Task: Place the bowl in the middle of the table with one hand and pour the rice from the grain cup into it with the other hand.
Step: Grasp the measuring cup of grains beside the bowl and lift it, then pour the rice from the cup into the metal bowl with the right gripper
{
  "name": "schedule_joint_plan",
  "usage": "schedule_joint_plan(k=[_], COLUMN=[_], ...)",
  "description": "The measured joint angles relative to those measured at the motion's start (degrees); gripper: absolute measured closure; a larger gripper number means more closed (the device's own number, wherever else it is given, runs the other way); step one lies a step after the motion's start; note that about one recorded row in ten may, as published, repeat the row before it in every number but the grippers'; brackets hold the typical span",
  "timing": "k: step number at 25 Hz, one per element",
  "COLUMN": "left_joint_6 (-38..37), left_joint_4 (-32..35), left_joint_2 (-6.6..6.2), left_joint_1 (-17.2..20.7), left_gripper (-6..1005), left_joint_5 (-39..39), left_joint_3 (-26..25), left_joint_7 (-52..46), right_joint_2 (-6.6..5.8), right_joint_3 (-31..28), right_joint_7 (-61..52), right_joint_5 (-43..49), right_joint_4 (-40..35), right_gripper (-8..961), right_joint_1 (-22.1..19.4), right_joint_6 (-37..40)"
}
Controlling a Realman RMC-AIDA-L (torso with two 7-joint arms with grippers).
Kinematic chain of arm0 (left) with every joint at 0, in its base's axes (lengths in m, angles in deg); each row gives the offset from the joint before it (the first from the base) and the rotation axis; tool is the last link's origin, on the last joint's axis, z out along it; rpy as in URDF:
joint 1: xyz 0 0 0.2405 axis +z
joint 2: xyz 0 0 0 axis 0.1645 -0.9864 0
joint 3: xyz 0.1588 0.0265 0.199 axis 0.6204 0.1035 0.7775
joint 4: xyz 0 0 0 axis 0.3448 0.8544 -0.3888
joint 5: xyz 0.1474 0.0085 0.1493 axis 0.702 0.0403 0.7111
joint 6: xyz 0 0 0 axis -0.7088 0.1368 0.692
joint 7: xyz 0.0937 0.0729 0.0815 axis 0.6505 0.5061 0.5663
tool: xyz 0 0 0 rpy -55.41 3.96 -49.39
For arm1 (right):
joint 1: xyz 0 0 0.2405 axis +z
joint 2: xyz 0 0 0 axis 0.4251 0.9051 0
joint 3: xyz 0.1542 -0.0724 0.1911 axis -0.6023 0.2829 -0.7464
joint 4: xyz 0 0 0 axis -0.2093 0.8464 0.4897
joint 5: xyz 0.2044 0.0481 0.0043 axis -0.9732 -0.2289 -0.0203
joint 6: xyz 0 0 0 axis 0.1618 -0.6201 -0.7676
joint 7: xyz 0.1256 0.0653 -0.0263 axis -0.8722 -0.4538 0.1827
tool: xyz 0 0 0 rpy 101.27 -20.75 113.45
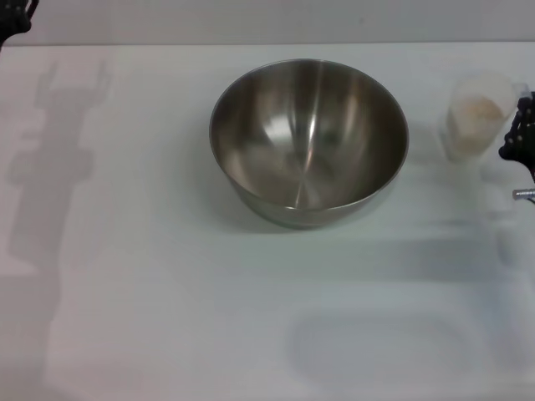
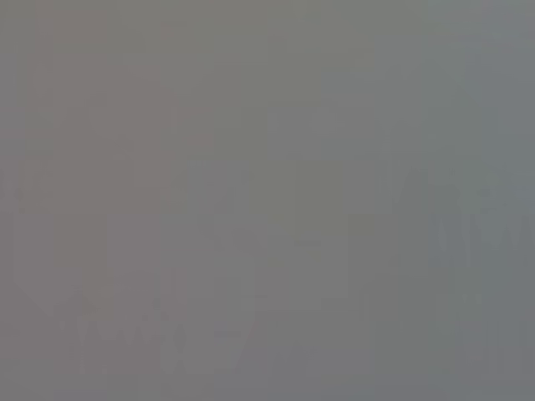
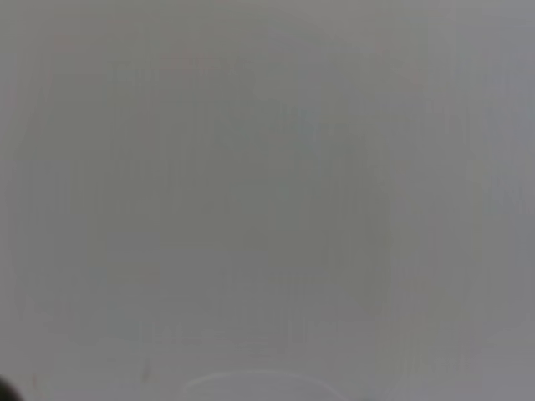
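Note:
The steel bowl (image 1: 308,138) stands upright near the middle of the white table (image 1: 150,276), a little toward the far side, and looks empty inside. The clear grain cup (image 1: 476,115) stands upright at the right, with pale rice (image 1: 475,109) in it. My right gripper (image 1: 520,134) shows as a black part at the right edge, just beside the cup. My left gripper (image 1: 12,21) is only a black part at the far left corner, away from the bowl. The right wrist view shows a faint curved rim (image 3: 263,383) at its bottom edge.
The far edge of the table (image 1: 267,43) runs along the top of the head view. Arm shadows lie on the table at the left and at the front right. The left wrist view shows only plain grey.

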Motion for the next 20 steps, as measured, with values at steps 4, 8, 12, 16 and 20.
schedule_joint_plan(k=[4, 8, 12, 16, 20], left_joint_6=[-0.15, -1.44, -2.15, -2.28, -3.39], left_joint_4=[0.03, 0.47, 0.82, 1.50, 4.70], left_joint_2=[-0.03, 0.10, 0.20, 0.21, 0.21], left_joint_1=[1.08, 3.11, 4.70, 5.36, 6.09], left_gripper=[184, 184, 184, 184, 184], left_joint_5=[-0.14, -0.16, -0.15, -0.14, -0.19], left_joint_3=[-1.17, -2.24, -2.23, -2.23, -2.80], left_joint_7=[-0.09, -0.51, -2.57, -4.64, -5.60], right_joint_2=[-0.02, -0.04, -0.11, -0.14, -0.14], right_joint_3=[0.42, 0.54, 0.58, 0.37, 0.48], right_joint_7=[0.08, 0.41, 1.11, 3.69, 6.94], right_joint_5=[0.01, 0.47, 4.26, 8.12, 8.48], right_joint_4=[-0.09, -0.32, -1.88, -3.41, -3.47], right_gripper=[949, 949, 949, 948, 948], right_joint_1=[0.43, 0.93, 1.66, 3.35, 4.48], right_joint_6=[3.25, 7.11, 10.88, 12.63, 13.42])
